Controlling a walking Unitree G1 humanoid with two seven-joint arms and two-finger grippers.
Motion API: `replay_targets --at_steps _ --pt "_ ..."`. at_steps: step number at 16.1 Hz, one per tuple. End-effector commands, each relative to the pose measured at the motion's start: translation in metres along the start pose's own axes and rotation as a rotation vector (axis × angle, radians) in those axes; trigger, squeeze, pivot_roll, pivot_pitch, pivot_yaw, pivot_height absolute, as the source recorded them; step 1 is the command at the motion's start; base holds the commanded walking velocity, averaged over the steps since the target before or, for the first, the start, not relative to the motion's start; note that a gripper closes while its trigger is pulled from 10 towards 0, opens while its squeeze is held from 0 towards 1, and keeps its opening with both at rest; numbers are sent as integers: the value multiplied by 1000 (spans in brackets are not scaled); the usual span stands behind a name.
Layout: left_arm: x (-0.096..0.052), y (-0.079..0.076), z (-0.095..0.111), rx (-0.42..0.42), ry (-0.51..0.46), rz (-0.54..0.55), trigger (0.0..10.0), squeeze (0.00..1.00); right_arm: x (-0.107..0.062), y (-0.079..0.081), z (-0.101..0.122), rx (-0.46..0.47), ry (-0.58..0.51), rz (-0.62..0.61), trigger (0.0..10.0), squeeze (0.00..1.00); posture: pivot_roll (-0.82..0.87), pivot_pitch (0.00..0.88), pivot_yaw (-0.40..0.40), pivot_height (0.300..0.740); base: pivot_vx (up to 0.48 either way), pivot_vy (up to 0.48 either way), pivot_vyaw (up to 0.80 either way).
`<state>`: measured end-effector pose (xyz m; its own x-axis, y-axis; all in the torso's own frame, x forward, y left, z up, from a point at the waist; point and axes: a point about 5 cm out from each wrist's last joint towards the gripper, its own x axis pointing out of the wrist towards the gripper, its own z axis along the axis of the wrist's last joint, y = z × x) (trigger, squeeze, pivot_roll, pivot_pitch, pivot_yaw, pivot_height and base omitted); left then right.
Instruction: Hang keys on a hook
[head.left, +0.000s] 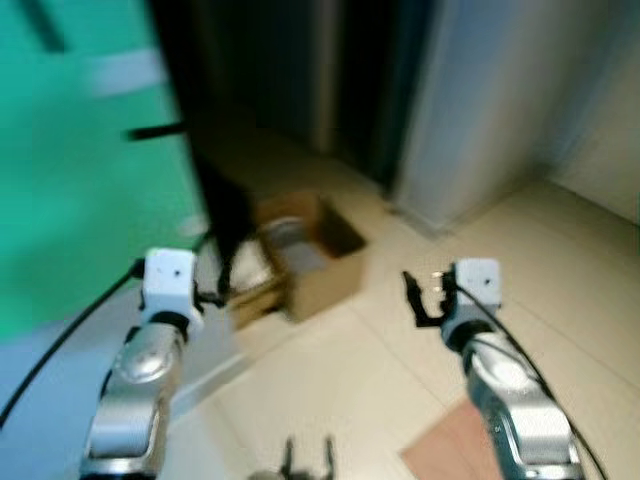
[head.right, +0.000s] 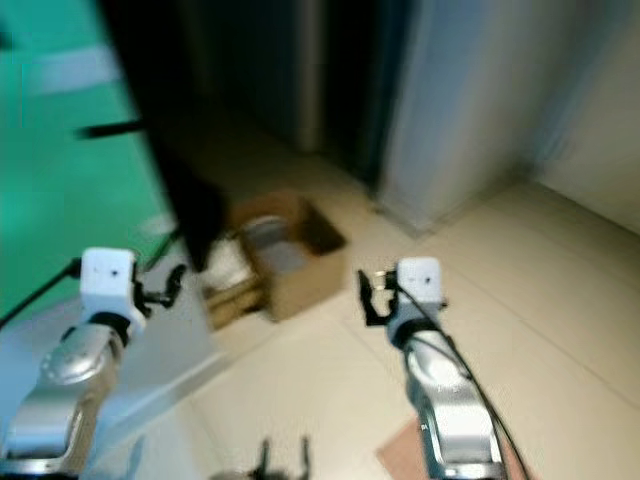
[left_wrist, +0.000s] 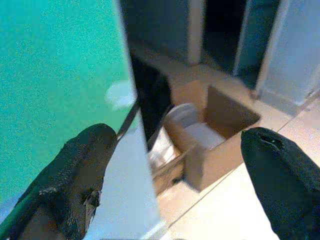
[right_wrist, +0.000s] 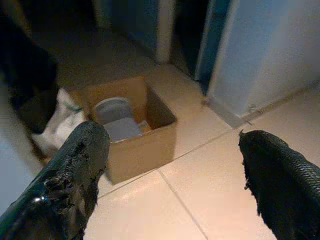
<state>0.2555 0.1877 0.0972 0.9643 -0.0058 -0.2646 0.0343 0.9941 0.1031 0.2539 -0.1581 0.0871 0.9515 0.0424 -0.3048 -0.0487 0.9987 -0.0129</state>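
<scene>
Both head views are blurred. My left gripper (head.left: 212, 294) is raised beside the edge of a green wall panel (head.left: 80, 170), open, with nothing between its fingers (left_wrist: 85, 170). My right gripper (head.left: 426, 298) is raised over the tiled floor, also open and empty, its fingers (right_wrist: 75, 170) spread wide. A short dark bar (head.left: 155, 130) sticks out of the green panel, higher than the left gripper; I cannot tell what it is. A black object (head.left: 226, 212) hangs along the panel's edge just beyond the left gripper.
An open cardboard box (head.left: 312, 262) with grey-white items inside stands on the beige floor ahead, between the grippers. A white bag (right_wrist: 62, 122) lies beside it. A dark doorway (head.left: 350, 80) and pale wall (head.left: 480, 100) are behind. A brown mat (head.left: 450, 450) lies near right.
</scene>
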Motion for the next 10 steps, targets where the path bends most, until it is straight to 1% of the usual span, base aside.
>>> replay_targets --at_steps 1,2,3,4,5,6,7,8,9,10 --pt "0 -3 5 19 -6 -15 10000 757 -1 -1 0 5 13 -8 10000 1000 -87 0 -15 740 0 0 800" --pt "1 -3 5 17 -9 -20 10000 753 -1 -2 0 -17 23 -22 10000 1000 -87 0 -15 740 0 0 800" --pt "2 -6 9 -4 -43 -24 10000 745 0 -4 0 -26 35 -48 10000 1000 -92 0 -10 740 0 0 800" --pt "4 -4 8 -1 -45 17 10000 753 0 -3 0 -46 12 -24 10000 1000 -90 0 -12 740 0 0 800" --pt "5 -4 5 16 -25 28 10000 792 0 -2 0 -56 1 -11 10000 1000 -93 0 -12 740 0 0 800" --pt "4 -6 1 41 5 7 10000 784 -1 -2 -2 -59 8 -11 10000 1000 -93 0 -12 740 0 0 800" --pt "3 -5 -1 87 7 12 10000 765 -2 -2 -2 -61 8 -10 10000 1000 -95 0 -10 740 0 0 800" --pt "2 -3 -3 127 12 16 10000 749 -3 -1 0 -29 1 -15 10000 1000 -93 0 -4 740 0 0 800" --pt "2 -3 -3 117 8 12 10000 725 -4 -1 1 -37 -5 -13 10000 1000 -91 0 -1 740 0 0 800" --pt "0 -5 -2 123 4 -13 10000 659 -6 -3 0 -104 -12 -53 10000 1000 -89 0 10 740 0 0 800"
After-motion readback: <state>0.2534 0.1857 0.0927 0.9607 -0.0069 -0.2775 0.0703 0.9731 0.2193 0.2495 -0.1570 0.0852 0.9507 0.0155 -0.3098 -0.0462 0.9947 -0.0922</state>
